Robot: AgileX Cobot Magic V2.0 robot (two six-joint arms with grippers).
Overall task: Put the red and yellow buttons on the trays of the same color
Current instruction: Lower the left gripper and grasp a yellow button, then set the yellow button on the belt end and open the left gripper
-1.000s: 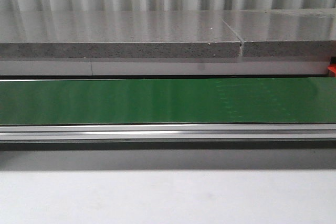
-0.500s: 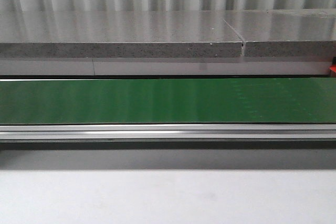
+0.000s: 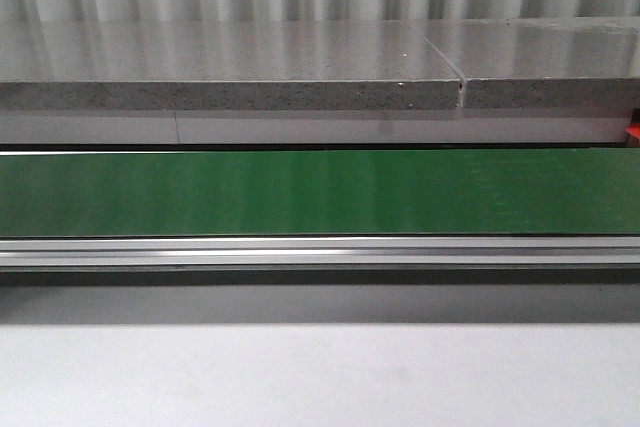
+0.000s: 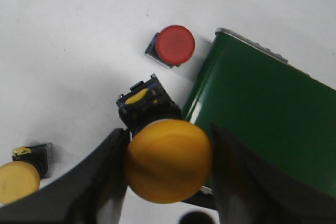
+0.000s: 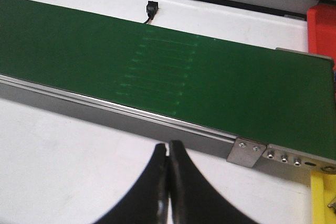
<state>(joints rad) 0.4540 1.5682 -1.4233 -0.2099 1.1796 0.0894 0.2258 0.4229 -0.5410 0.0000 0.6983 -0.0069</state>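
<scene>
In the left wrist view my left gripper [image 4: 169, 148] is shut on a yellow button [image 4: 168, 167], its black base [image 4: 143, 102] pointing away from me, above the white table at the end of the green belt [image 4: 273, 124]. A red button [image 4: 175, 44] stands on the table beyond it. Another yellow button [image 4: 18, 181] lies off to one side. My right gripper [image 5: 168, 148] is shut on nothing over the white table beside the belt [image 5: 157, 66]. A red tray [image 5: 322, 30] and a yellow tray [image 5: 323, 198] show only as corners past the belt's end.
The front view shows only the green conveyor belt [image 3: 320, 192], its metal rail [image 3: 320, 250], a grey stone ledge [image 3: 230, 82] behind and a red sliver [image 3: 632, 134] at the far right. A small black sensor [image 5: 151, 9] sits beyond the belt.
Faint marks on the green belt drifted to the right and faded from the front view. Nothing else differs there.
</scene>
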